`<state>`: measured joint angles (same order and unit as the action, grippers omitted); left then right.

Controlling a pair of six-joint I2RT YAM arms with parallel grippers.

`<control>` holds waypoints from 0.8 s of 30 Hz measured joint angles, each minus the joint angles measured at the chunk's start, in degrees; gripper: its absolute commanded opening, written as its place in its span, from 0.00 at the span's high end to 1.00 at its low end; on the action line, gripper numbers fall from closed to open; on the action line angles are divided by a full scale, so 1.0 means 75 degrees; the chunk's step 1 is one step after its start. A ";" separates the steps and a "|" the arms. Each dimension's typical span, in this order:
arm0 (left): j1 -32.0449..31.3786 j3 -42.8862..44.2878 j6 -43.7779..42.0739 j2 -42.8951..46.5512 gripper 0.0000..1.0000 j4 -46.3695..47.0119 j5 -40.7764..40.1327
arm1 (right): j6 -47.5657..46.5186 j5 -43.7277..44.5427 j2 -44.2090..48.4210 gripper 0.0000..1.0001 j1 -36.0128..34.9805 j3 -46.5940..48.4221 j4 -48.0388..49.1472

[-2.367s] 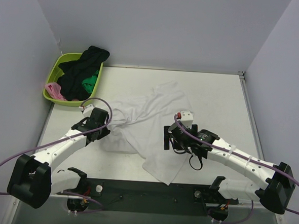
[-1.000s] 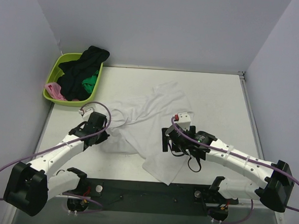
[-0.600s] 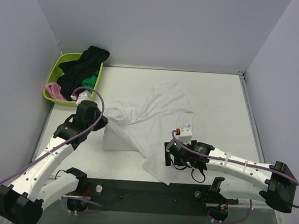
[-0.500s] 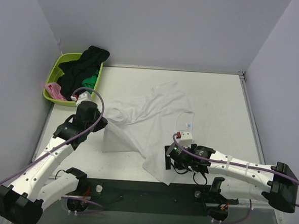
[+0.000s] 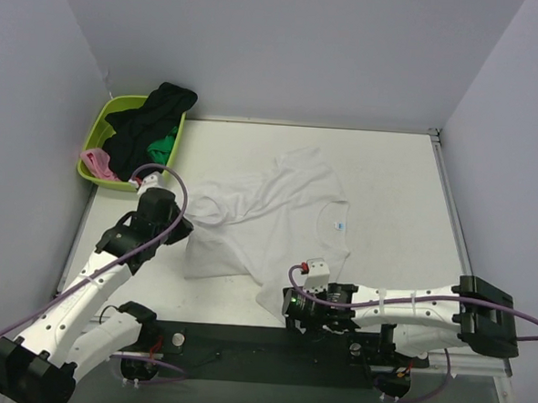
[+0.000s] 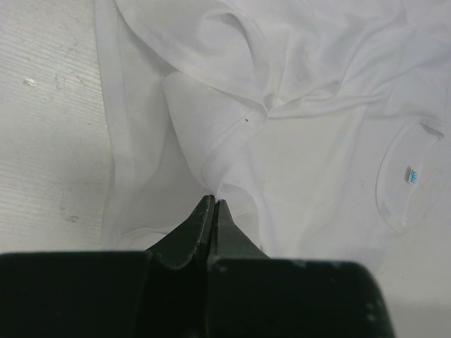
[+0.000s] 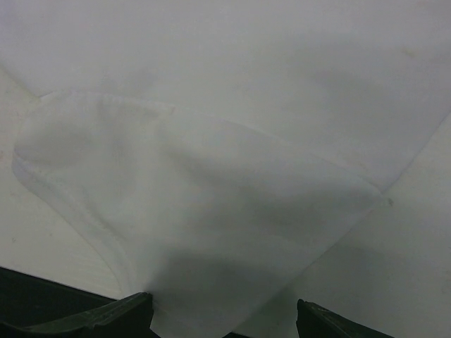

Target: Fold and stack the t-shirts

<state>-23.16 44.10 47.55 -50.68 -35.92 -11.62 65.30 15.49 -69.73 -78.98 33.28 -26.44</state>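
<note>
The large white t-shirt (image 5: pixel 278 207) lies rumpled and spread on the table's middle, its neck label facing up. My left gripper (image 5: pixel 183 225) is shut on a fold of its left edge; the left wrist view shows the jaws (image 6: pixel 213 203) pressed together on the white cloth (image 6: pixel 317 141). My right gripper (image 5: pixel 288 303) is open at the shirt's near corner by the table's front edge. In the right wrist view its fingers (image 7: pixel 134 310) stand wide apart, with the white cloth (image 7: pixel 232 141) lying between them. The black (image 5: pixel 150 126), green (image 5: pixel 165 148) and pink (image 5: pixel 96 162) t-shirts are piled in the basket.
The lime green basket (image 5: pixel 95 125) stands at the back left against the wall. Grey walls close the table on three sides. A black strip (image 5: pixel 242 341) runs along the near edge between the arm bases.
My right arm has drawn back toward the near edge, off the shirt's middle to its near corner, uncovering the neck label. My left gripper has shifted slightly back and left, holding the shirt's edge.
</note>
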 measured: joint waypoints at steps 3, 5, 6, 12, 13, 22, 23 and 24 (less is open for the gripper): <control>0.0000 -0.0070 0.0000 0.0079 1.00 -0.0009 -0.0003 | 0.0128 0.0000 -0.0385 0.24 -0.0035 -0.0003 0.0221; 0.0000 -0.0122 0.0000 0.0134 1.00 -0.0017 -0.0003 | 0.0166 0.0020 -0.0548 0.32 -0.0035 0.0000 0.0312; 0.0000 -0.0154 0.0000 0.0169 1.00 -0.0032 -0.0006 | 0.0169 0.0052 -0.0571 0.37 -0.0035 0.0006 0.0318; 0.0000 -0.0306 0.0038 0.0527 1.00 -0.0169 0.0000 | 0.0274 0.0119 -0.0597 0.95 -0.0035 0.0006 0.0423; 0.0000 -0.0353 0.0052 0.0638 1.00 -0.0198 0.0015 | 0.0294 0.0122 -0.0603 1.00 -0.0035 0.0003 0.0440; 0.0000 -0.1425 0.0399 0.1501 1.00 -0.0338 0.0417 | 0.0493 0.0280 -0.0370 1.00 -0.0035 0.0006 0.0020; 0.0000 -0.1545 0.0428 0.1536 1.00 -0.0353 0.0446 | 0.0493 0.0329 -0.0256 1.00 -0.0032 0.0009 -0.0117; 0.0000 -0.1722 0.0463 0.1594 1.00 -0.0388 0.0469 | 0.0490 0.0373 -0.0128 1.00 -0.0032 0.0017 -0.0262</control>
<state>-23.16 31.18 51.03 -38.72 -38.83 -8.10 68.97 18.28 -70.70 -79.22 33.41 -28.40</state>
